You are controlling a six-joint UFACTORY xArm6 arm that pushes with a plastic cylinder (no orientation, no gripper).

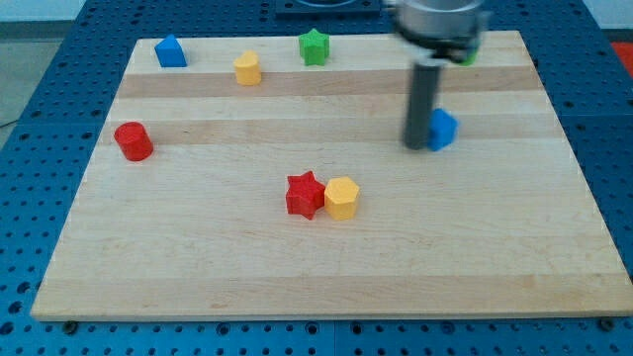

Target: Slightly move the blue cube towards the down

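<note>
Board [198, 267] light wood, smooth matt, visible grain strips. Blue cube [444, 129] etc plastic-looking, slight sheen. Rod [423, 104] dark, matt.

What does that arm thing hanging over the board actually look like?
It ends in a plain, straight, dark grey rod with no fingers, only my tip beside the blue cube. Above the rod sits a wider, rounded grey housing, blurred and cut off by the view's top. No cables or markings show.

My tip [416, 146] has the blue cube [442, 129] touching its right side in the view — that way is blocked. Toward the view's bottom the board [475, 247] lies open — the red star [306, 194] and yellow block [341, 198] sit well to its lower left in the view.
</note>
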